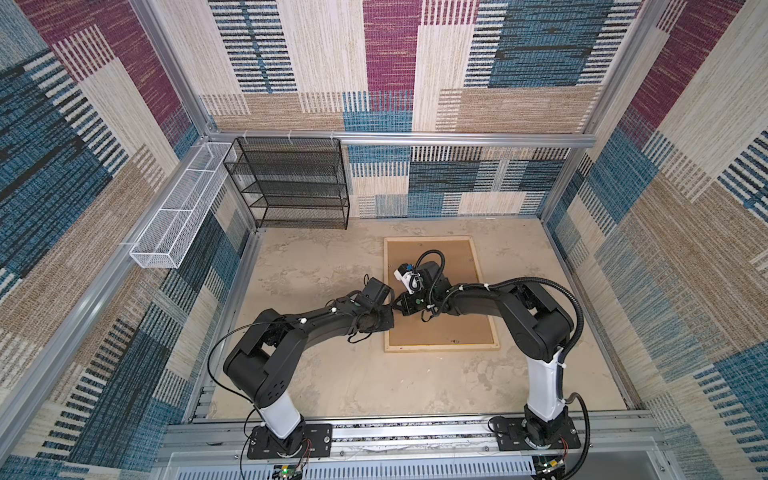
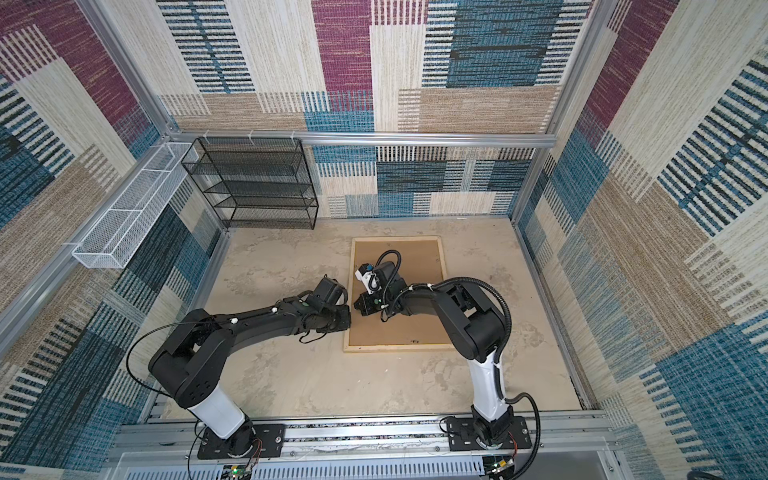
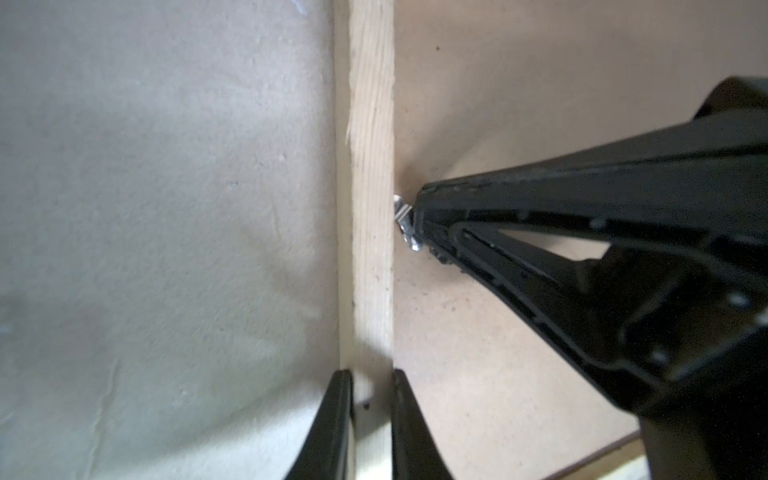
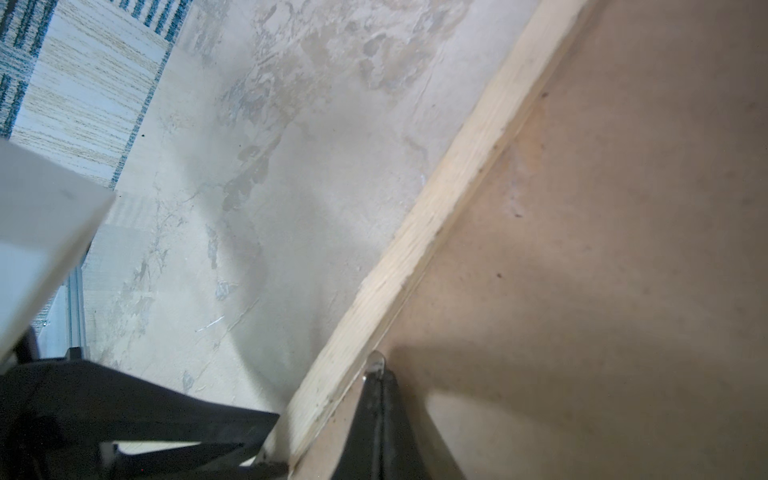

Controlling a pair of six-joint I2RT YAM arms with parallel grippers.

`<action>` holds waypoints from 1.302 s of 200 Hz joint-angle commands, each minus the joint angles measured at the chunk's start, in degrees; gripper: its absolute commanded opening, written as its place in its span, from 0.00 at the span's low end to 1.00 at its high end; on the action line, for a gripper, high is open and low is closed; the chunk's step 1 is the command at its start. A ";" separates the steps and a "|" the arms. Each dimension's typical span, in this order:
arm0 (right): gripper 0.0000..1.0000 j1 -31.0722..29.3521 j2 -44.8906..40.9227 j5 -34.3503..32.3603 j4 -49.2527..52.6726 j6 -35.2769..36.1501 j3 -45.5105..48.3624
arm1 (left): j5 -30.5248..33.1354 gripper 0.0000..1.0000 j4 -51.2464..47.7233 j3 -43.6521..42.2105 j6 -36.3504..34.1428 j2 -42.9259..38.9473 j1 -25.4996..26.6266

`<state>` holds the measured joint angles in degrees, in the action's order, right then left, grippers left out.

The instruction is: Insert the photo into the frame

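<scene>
1. Arms. In both top views the left arm [image 1: 266, 365] and the right arm [image 1: 540, 328] rise from the rail at the lower edge and bend inward to meet at mid-picture.

2. Left gripper [image 3: 368, 376]. It clamps the frame's [image 3: 370, 166] left wood strip, with one finger [image 3: 340, 399] against the outer face and the other against the inner face.

3. Right gripper [image 3: 419, 220]. The jaws are pressed together. The tip touches a small metal tab [image 3: 405, 224] at the inner edge of the same strip. Whether the tab is nipped between the tips cannot be told. The right wrist view shows the same contact [image 4: 378, 374].

4. Frame [image 1: 457, 347]. It lies flat on the table [image 1: 332, 374], centre-right in both top views [image 2: 399, 348], long sides running toward the back wall. A brown backing board [image 1: 449, 328] fills its opening. The right wrist overhangs its left half.

5. Background. A black mesh rack [image 1: 291, 183] stands against the back wall, upper left of centre. A white mesh basket [image 1: 178, 208] hangs on the left wall rail beside it.
</scene>
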<state>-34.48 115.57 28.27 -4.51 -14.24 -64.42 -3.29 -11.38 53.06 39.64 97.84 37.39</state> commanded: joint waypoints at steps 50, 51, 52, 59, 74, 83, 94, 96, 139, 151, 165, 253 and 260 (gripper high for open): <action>0.00 -0.24 1.41 6.97 5.98 5.44 0.44 | -2.16 0.05 -0.07 -0.05 -2.91 1.38 0.06; 0.00 -0.24 1.41 7.06 5.99 5.53 0.44 | -2.16 0.05 -0.06 -0.06 -2.90 1.38 0.06; 0.00 -0.24 1.46 7.15 6.09 5.58 0.39 | -2.16 0.05 0.03 -0.06 -2.90 1.39 0.10; 0.00 -0.24 1.49 8.00 6.41 6.29 0.33 | -2.17 0.05 -0.05 -0.06 -2.94 1.39 0.07; 0.00 -0.24 1.55 9.43 7.05 7.66 0.13 | -2.29 0.05 -0.07 -0.05 -2.90 1.54 0.08; 0.00 -0.24 1.74 10.08 7.68 8.70 -0.24 | -2.35 0.05 -0.05 -0.05 -2.95 1.56 0.09; 0.00 -0.24 2.15 10.34 8.69 9.83 -1.01 | -2.36 0.05 -0.05 -0.03 -3.03 1.56 0.15; 0.00 -0.24 2.19 10.45 8.90 10.08 -1.11 | -2.34 0.05 -0.05 -0.01 -3.00 1.56 0.14; 0.00 -0.24 4.69 12.82 11.60 12.84 -3.96 | -2.50 0.04 -0.05 -0.20 -3.10 1.39 0.14; 0.00 -0.24 5.48 15.31 12.62 14.20 -4.69 | -2.43 0.04 -0.05 -0.26 -3.24 1.30 0.14; 0.00 -0.24 6.24 16.63 14.08 15.82 -5.43 | -2.51 0.04 0.01 -0.37 -3.36 1.38 0.14; 0.00 0.26 7.63 15.75 15.40 16.25 -7.32 | -3.31 0.02 0.74 -0.31 -3.76 2.62 0.14; 0.00 0.73 7.55 15.09 14.42 14.99 -7.20 | -3.30 0.02 0.75 -0.32 -3.77 2.70 0.15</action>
<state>-33.17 121.56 39.46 3.07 3.07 -72.47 -2.26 -12.91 53.45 39.38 98.21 37.26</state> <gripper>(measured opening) 0.048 0.191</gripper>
